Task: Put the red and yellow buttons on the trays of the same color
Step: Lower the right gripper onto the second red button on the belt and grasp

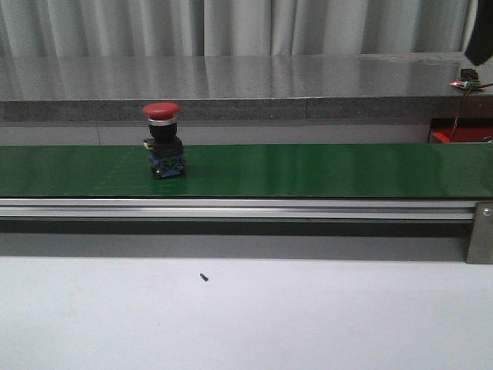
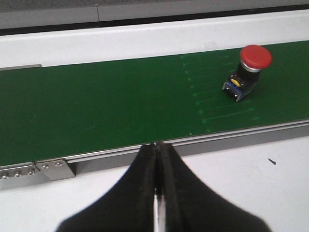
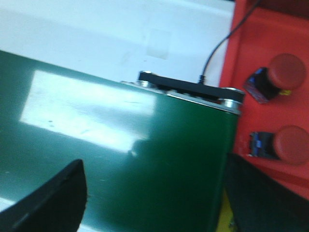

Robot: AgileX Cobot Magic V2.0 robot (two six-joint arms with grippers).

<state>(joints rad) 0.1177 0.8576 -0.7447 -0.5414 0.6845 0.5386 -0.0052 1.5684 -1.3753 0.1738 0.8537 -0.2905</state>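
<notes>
A red button [image 1: 162,139] with a black and blue base stands upright on the green conveyor belt [image 1: 308,169], left of centre. It also shows in the left wrist view [image 2: 248,70]. My left gripper [image 2: 158,145] is shut and empty, over the white table beside the belt's near rail, apart from the button. My right gripper [image 3: 154,193] is open and empty above the belt's end. Two red buttons [image 3: 280,75] [image 3: 280,144] lie on the red tray [image 3: 244,48] past the belt's end. A bit of yellow [image 3: 223,217] shows by the right finger.
An aluminium rail [image 1: 231,208] runs along the belt's near side, with a bracket [image 1: 481,231] at its right end. A small dark speck [image 1: 204,277] lies on the white table. A grey ledge [image 1: 231,85] runs behind the belt. A black cable [image 3: 217,48] crosses the red tray.
</notes>
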